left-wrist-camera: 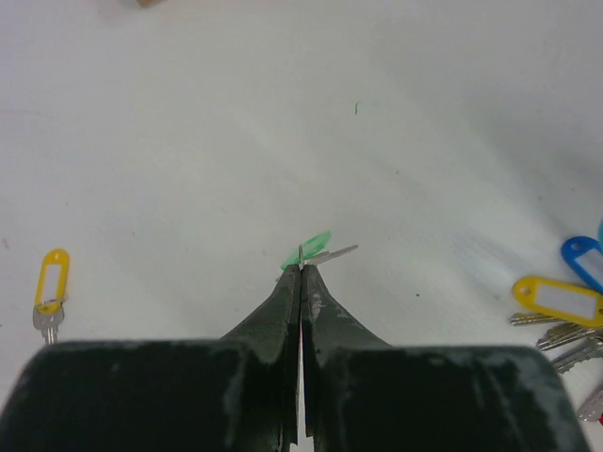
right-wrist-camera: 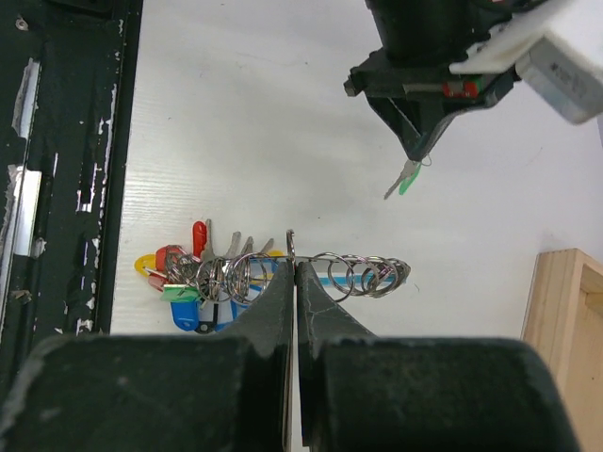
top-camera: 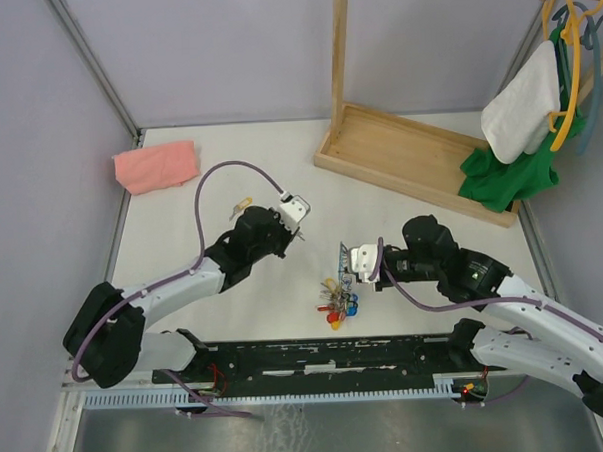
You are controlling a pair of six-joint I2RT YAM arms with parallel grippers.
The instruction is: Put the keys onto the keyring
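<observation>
Clamping the left gripper (left-wrist-camera: 301, 268) shut on the head of the green key (left-wrist-camera: 314, 243), its metal blade poking out sideways, and clamping the right gripper (right-wrist-camera: 294, 259) shut on the keyring (right-wrist-camera: 363, 273), just beside its bunch of coloured keys (right-wrist-camera: 188, 282) hanging in the air. Judging this as the carrying step: green key near the keyring but apart from it, yellow key (left-wrist-camera: 49, 287) lying on the desk off to the left. Needing next to be lining the key's hole up with the ring's free end and threading it on without loosening either grip.
</observation>
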